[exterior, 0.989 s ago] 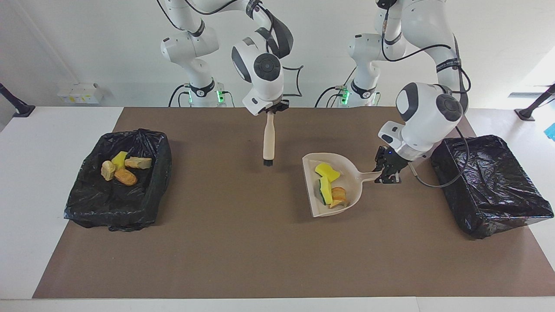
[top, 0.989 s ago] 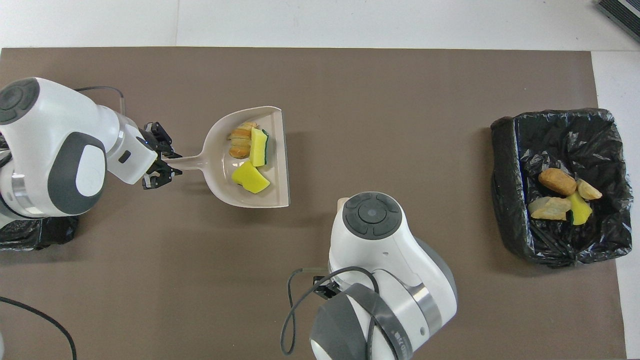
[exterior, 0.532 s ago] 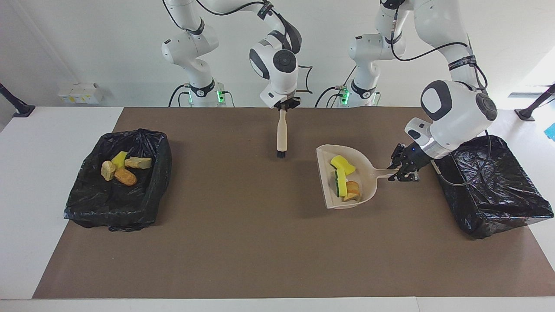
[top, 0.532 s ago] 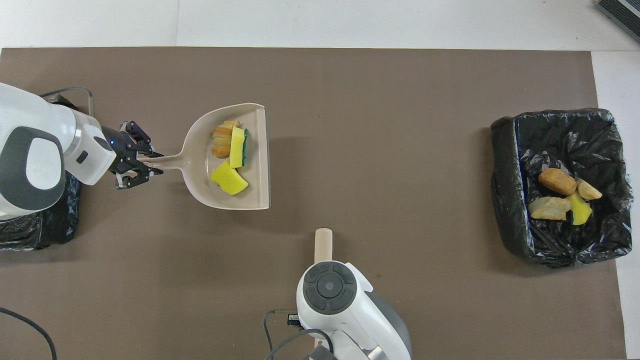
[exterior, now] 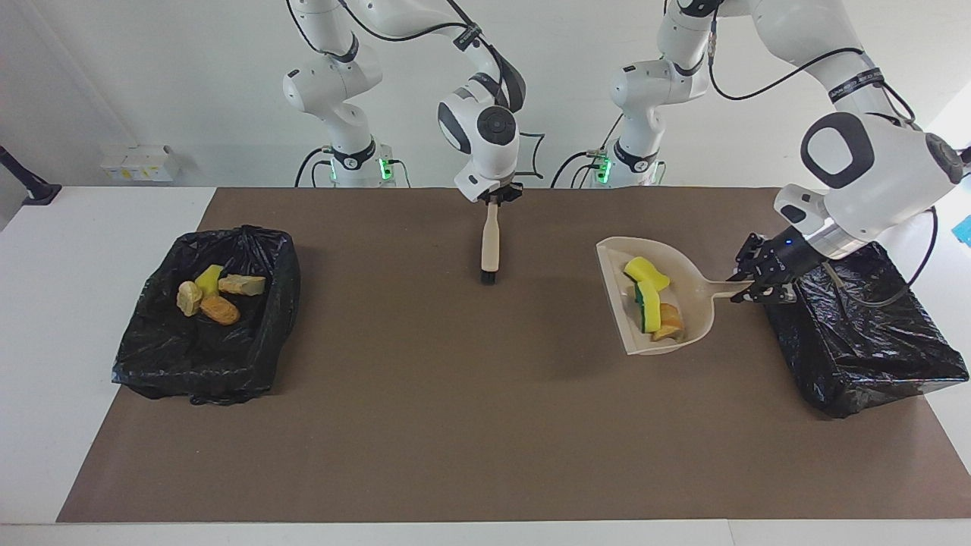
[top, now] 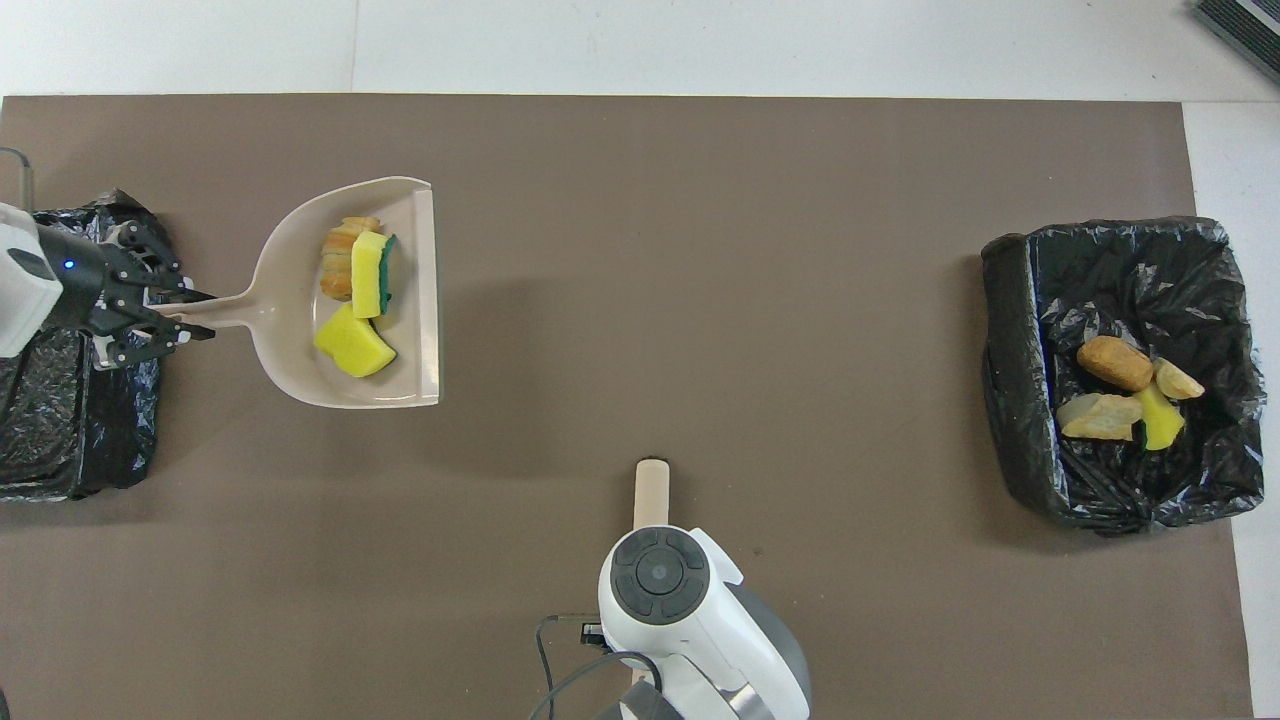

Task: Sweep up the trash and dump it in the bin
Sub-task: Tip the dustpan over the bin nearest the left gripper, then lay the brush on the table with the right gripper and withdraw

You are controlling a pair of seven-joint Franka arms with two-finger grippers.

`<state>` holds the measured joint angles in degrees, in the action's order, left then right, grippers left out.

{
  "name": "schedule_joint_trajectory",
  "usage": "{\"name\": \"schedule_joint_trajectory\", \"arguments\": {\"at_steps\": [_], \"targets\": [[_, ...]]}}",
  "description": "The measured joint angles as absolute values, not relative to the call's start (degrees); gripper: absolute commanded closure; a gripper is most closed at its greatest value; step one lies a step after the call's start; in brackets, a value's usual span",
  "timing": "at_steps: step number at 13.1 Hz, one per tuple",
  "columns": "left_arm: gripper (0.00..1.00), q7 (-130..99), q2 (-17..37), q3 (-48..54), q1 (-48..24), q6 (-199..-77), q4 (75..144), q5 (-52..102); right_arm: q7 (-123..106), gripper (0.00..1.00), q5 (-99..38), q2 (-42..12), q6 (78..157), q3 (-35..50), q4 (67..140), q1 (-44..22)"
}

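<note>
A beige dustpan (exterior: 694,292) (top: 290,320) hangs a little above the brown mat, beside the black-lined bin (exterior: 834,379) (top: 110,440) at the left arm's end. My left gripper (exterior: 740,294) (top: 195,315) is shut on its handle, over that bin's edge. In the pan lie three pieces of trash: a yellow sponge chunk (exterior: 645,271) (top: 355,345), a yellow-green one (exterior: 647,307) (top: 372,275) and a bread-like piece (exterior: 669,324) (top: 338,270). My right gripper (exterior: 493,199) is shut on a brush (exterior: 491,239) (top: 650,490) that is held about level, low over the mat's middle, near the robots.
A second black-lined bin (exterior: 281,288) (top: 1010,330) stands at the right arm's end and holds several trash pieces (exterior: 208,292) (top: 1115,365). In the overhead view the right arm's wrist (top: 660,575) covers its gripper.
My left gripper has carried the loaded dustpan toward the bin at the left arm's end. The right arm drew the brush back toward the robots, then held still.
</note>
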<state>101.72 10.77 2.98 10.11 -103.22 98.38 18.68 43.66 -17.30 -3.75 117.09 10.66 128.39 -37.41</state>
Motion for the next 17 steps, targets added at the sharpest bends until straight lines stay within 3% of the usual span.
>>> {"name": "schedule_joint_trajectory", "arguments": {"at_steps": [4,5,6,7,8,9,13,17], "targets": [[1.00,111.18,11.11,2.63,19.56,-98.44,94.36,14.67,42.86,0.96,-16.60,-3.53,115.72,10.75,128.23,-38.18],[1.00,113.47,11.39,2.57,22.20,-97.30,92.89,13.53,42.49,0.94,-16.58,-3.48,115.55,10.75,128.15,-38.18],[1.00,115.73,11.58,2.52,24.56,-96.95,92.04,12.65,42.00,0.86,-16.54,-3.46,115.33,10.74,128.06,-38.17],[1.00,117.98,11.75,2.47,26.80,-97.03,91.49,11.83,41.22,0.66,-16.52,-3.41,114.82,10.71,127.88,-38.11],[1.00,119.42,12.00,2.42,28.79,-97.33,90.86,10.68,40.28,0.06,-16.52,-3.32,114.42,10.61,127.57,-37.99],[1.00,120.14,12.38,2.43,30.44,-97.91,89.96,9.43,39.74,0.00,-16.52,-3.17,114.15,10.48,127.21,-37.87],[1.00,120.50,15.20,2.48,33.35,-101.10,84.26,0.83,39.27,0.00,-16.45,-1.89,109.58,10.05,123.62,-34.47],[1.00,119.54,16.88,3.66,32.94,-110.15,83.32,-13.88,36.05,0.00,-15.68,-0.94,101.37,9.66,113.41,-24.92]]}}
